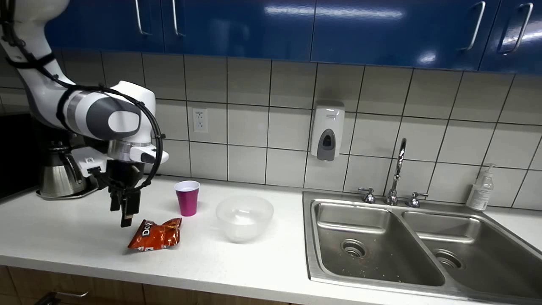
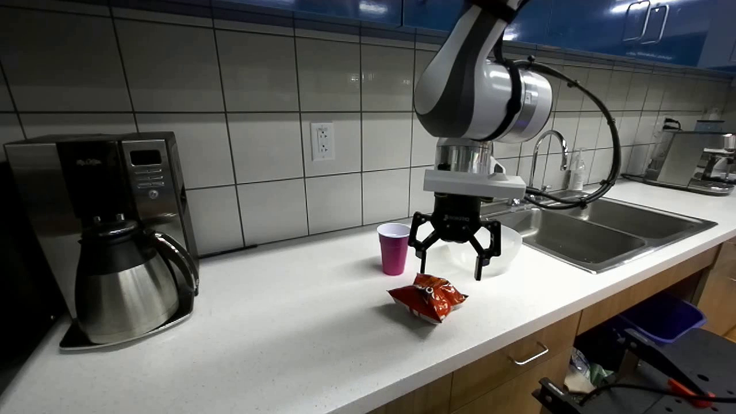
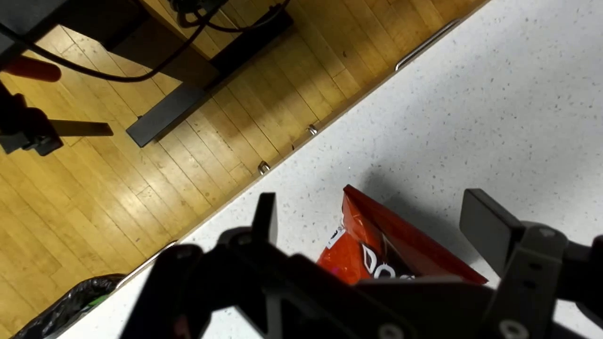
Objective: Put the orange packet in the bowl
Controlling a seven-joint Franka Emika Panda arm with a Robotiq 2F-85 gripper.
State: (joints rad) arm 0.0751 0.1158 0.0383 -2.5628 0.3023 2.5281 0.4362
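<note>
The orange packet (image 1: 157, 237) lies crumpled on the white counter, and it also shows in an exterior view (image 2: 430, 298). In the wrist view the packet (image 3: 351, 256) is between the spread fingers, its lower part hidden by the gripper body. The translucent bowl (image 1: 244, 218) stands on the counter between the packet and the sink. In an exterior view the bowl (image 2: 509, 250) is partly hidden behind the gripper; it is out of the wrist view. My gripper (image 2: 451, 272) is open and empty above the counter, near and a little above the packet; its fingertips also show in the wrist view (image 3: 370, 212).
A purple cup (image 1: 187, 203) stands behind the packet, near the bowl. A steel double sink (image 1: 311, 237) is beyond the bowl. A coffee maker with a carafe (image 2: 129, 287) stands at the counter's far end. The counter's front edge (image 3: 301, 146) runs close to the packet.
</note>
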